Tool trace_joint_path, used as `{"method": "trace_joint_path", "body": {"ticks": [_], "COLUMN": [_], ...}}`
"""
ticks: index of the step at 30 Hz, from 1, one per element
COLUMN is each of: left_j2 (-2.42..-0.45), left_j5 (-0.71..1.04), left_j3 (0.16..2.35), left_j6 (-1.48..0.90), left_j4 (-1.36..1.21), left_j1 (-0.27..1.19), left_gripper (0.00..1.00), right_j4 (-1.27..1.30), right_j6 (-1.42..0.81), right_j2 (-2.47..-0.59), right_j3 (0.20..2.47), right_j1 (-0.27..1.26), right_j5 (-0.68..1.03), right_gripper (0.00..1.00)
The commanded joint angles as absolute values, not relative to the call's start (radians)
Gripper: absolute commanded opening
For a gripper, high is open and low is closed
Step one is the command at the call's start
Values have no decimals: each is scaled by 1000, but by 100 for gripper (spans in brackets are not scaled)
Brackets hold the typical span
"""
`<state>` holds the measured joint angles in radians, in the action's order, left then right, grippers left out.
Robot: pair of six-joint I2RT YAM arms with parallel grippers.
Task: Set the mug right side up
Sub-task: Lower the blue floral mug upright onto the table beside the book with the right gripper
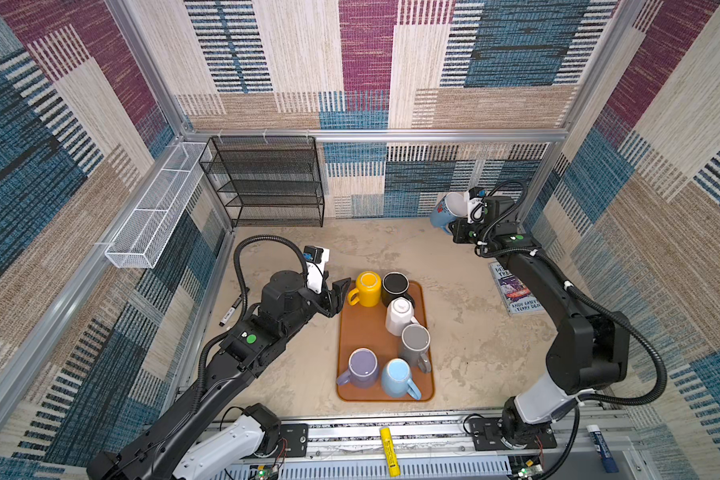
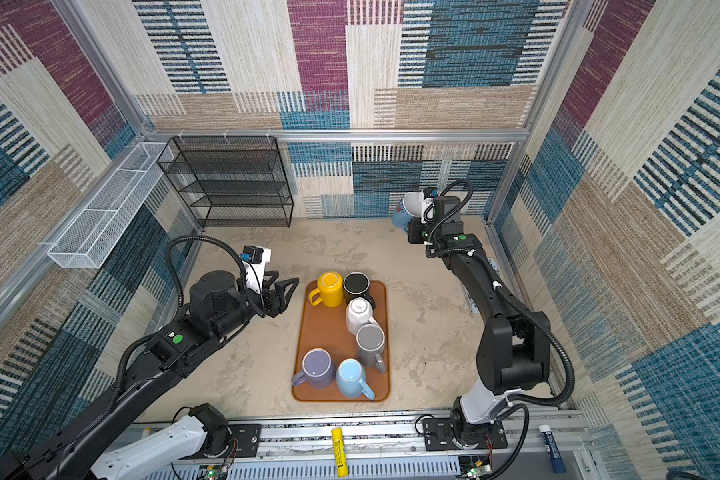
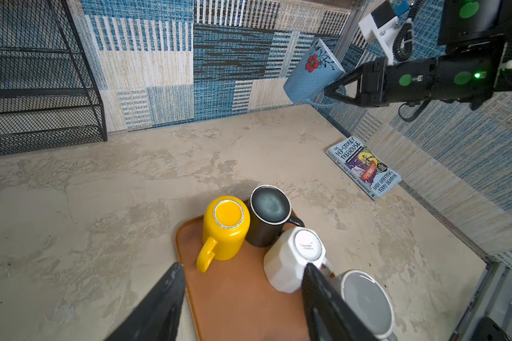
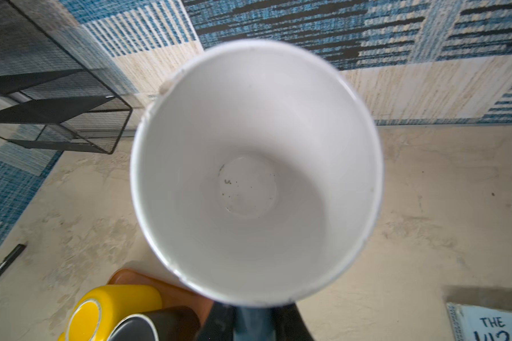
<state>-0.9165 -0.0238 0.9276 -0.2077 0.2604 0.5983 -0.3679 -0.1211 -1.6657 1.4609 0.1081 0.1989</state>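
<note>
**Right hand holds the flower mug up in the air**

The right hand [image 3: 334, 92] is shut tight on the handle of the flower mug [image 3: 311, 73]. The mug sits just past the tips of this hand, up in the air, well above the tabletop [image 1: 474, 353]. It is tilted, not standing straight. Its open mouth points up and back over the hand. Its bottom points down and away from the hand. The handle is on the low side of the mug, and a red flower shows on its blue side. In the right wrist view the white inside of the mug fills the middle, with a few dark specks at the bottom.

The left hand [image 2: 285, 279] is about half open and holds nothing. It hangs in the air, well apart from the right hand. Just in front of it and lower down is the tray [image 1: 362, 328]. The yellow mug [image 1: 368, 289] is the one nearest to this hand, and it stands bottom up. The black mug [image 1: 395, 286] is right beside the yellow one, a bit farther from the hand. The white mug [image 1: 400, 313] is next to the black one. Both of them are bottom up too.

A book [image 3: 364, 168] lies flat on the tabletop, below and to the right of the right hand.
</note>
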Motion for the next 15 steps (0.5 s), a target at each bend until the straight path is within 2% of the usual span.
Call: {"method": "trace_joint_path", "body": {"ticks": [1,15], "left_j2": [-914,-968], "left_j5": [-59,-47], "left_j3": [943,980], "left_j6": [-182,-188], "left_j4": [294,342], "left_j1": [598,592], "left_gripper": [64,63], "right_j4": [-417,-638], "right_j6": [-62,12], "right_j2": [-1717,-2028], "right_j3": [1519,1820], "right_j1": [87,16], "right_j5": [134,-12], "right_gripper": [0,0]}}
